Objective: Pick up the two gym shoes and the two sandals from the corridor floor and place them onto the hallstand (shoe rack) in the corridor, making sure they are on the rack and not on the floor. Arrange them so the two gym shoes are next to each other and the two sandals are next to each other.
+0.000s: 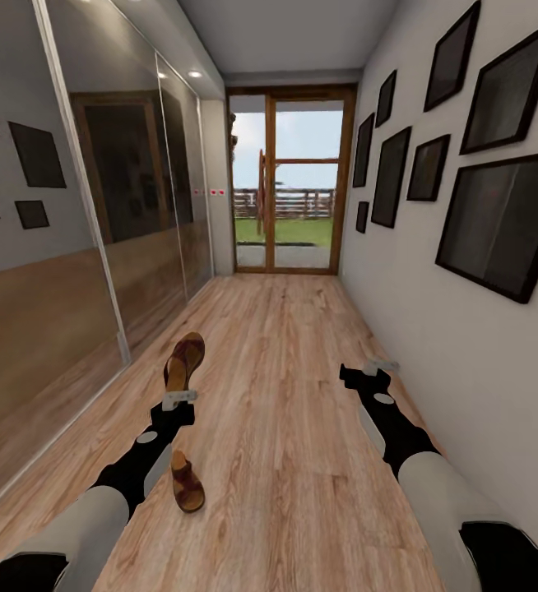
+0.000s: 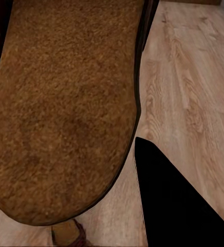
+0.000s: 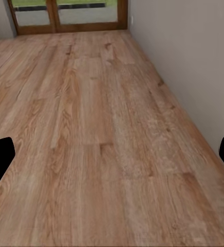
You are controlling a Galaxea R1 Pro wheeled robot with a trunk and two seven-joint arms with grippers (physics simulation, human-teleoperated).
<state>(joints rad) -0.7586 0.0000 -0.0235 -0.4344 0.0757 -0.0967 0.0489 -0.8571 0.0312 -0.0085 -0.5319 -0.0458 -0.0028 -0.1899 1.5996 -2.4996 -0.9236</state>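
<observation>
Two sandals on record. One sandal (image 1: 185,360) I hold upright in my left claw (image 1: 179,400), clamped at its heel above the wood floor (image 1: 302,395); its tan footbed crowds the left wrist view. Second sandal (image 1: 187,485) lies flat beside my left forearm. Right claw (image 1: 369,372): fingers spread, empty, near the wall (image 1: 433,329).

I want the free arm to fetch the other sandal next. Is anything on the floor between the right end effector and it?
Nothing visible: bare corridor floor separates the right end effector from the sandal on the floor.
</observation>
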